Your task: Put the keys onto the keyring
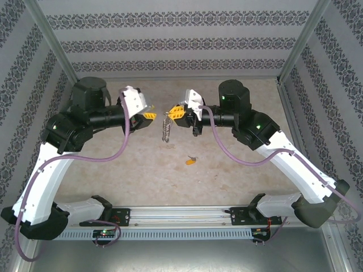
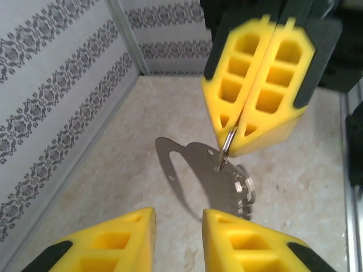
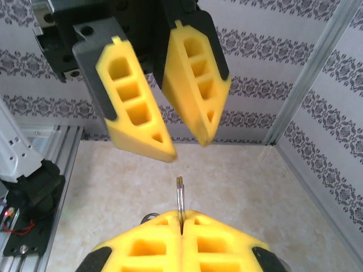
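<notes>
Small yellow tag [image 1: 191,161] lies alone on the marbled beige table [image 1: 142,170], near its middle. Patterned wallpaper walls [image 1: 170,34] surround it, metal posts [image 1: 54,42] at the far corners.

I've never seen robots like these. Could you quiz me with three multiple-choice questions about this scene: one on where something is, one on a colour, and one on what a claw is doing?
1. Where is the small yellow plastic tag? A: lying on the beige table; B: in a gripper; C: stuck to a wall.
2. What colour are the grippers' fingers? A: blue; B: yellow; C: red.
3. What is the right gripper doing? A: standing wide open; B: pressing on the tabletop; C: shut on the thin silvery metal keyring.
Answers: 1 A, it lies on the tabletop, apart from the grippers. 2 B, both wrist views show yellow fingers. 3 C, the ring's edge is pinched between its closed fingers, with the silver-grey keys dangling below.
</notes>
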